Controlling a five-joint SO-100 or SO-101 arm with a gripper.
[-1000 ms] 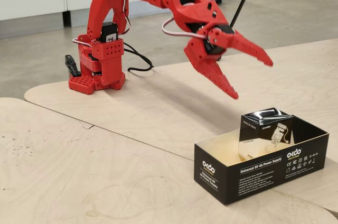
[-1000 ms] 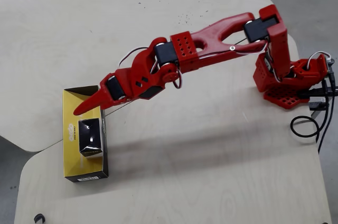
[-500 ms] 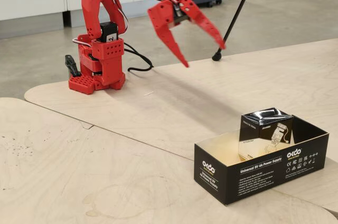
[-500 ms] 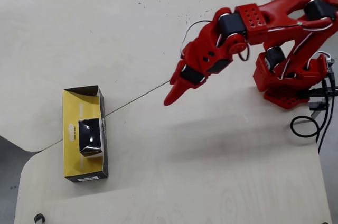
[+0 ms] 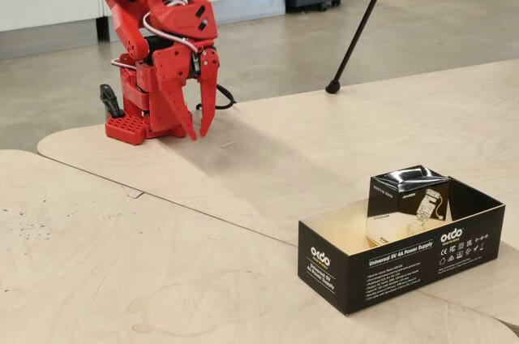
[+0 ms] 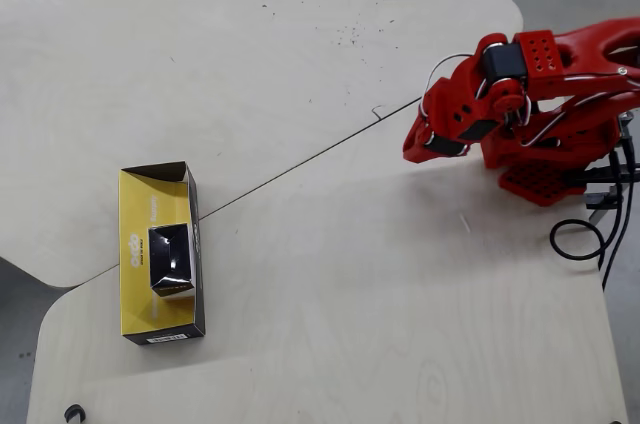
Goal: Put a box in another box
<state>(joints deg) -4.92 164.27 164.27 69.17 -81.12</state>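
We see the small box [image 5: 408, 199] standing inside the long black carton [image 5: 381, 267] on the table [image 5: 268, 157]. Well apart, by the arm's base, the empty gripper [image 5: 197, 135] points down, fingers slightly spread.

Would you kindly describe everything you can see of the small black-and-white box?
The small box is a cube-like carton with a glossy, reflective black top and a pale lower part bearing small print and a line drawing. It stands upright inside the long black okdo carton, on its cream floor, toward the right half in the fixed view. In the overhead view it sits near the carton's middle. Nothing grips it; the gripper hangs near the arm's base.
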